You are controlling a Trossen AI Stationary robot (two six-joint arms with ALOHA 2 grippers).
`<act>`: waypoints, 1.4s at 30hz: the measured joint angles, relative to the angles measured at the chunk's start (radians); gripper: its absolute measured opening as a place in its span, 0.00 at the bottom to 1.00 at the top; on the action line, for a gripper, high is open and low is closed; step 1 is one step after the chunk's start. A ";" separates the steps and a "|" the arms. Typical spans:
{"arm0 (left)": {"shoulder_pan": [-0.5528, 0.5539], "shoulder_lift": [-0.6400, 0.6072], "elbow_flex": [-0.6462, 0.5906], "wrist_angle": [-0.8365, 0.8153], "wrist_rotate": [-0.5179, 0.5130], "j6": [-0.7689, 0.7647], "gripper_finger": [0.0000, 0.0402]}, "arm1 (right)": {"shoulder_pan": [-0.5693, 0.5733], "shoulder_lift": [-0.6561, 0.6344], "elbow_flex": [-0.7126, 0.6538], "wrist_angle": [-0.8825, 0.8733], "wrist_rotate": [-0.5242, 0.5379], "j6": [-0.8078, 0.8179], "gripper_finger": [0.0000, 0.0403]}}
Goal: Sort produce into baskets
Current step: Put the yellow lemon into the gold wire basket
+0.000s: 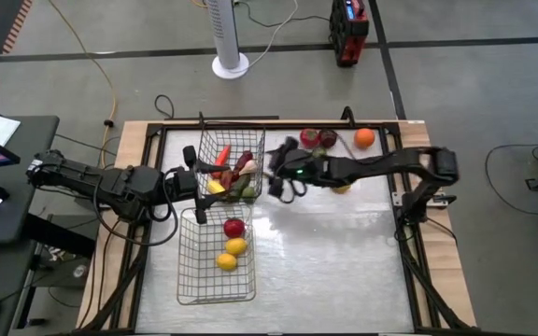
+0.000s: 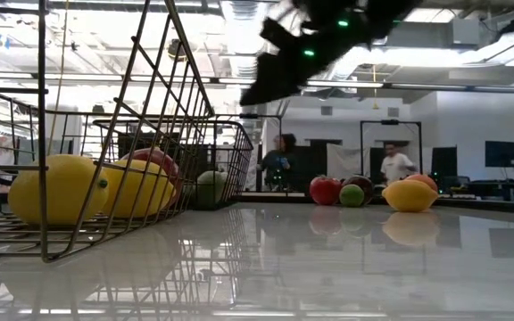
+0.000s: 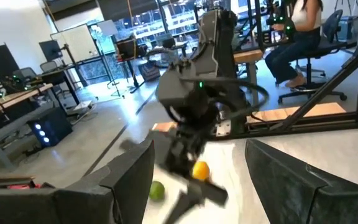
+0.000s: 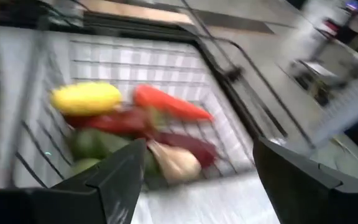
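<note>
From above, I hold the right gripper (image 1: 276, 179) at the right edge of the upper basket (image 1: 205, 147) in mid-frame, its fingers apart and empty; I judge a piece just went in with the vegetables. The left gripper (image 1: 194, 182) waits between the baskets, half open, holding nothing. The lower basket (image 1: 191, 280) carries an apple and two lemons.

Low down, loose produce (image 2: 368, 191) sits right of centre on the surface, with basket walls crowding the left.

The right wrist view shows a carrot (image 4: 169, 102) and corn (image 4: 86, 98) below.

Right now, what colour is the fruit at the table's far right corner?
Orange; it shows best in the high view.
</note>
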 joint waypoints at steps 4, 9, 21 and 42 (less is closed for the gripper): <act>0.000 0.000 0.000 -0.001 0.000 -0.001 0.60 | -0.041 -0.157 -0.190 0.039 0.032 0.064 0.80; 0.000 0.000 0.000 0.002 -0.001 -0.005 0.60 | -0.094 -0.301 -0.419 0.023 0.034 0.166 0.80; 0.001 0.000 0.000 0.001 -0.005 -0.011 0.60 | -0.103 -0.483 -0.667 -0.182 0.029 0.390 0.80; 0.001 0.000 0.000 0.001 -0.006 -0.014 0.60 | -0.087 -0.632 -0.931 -0.059 0.059 0.482 0.75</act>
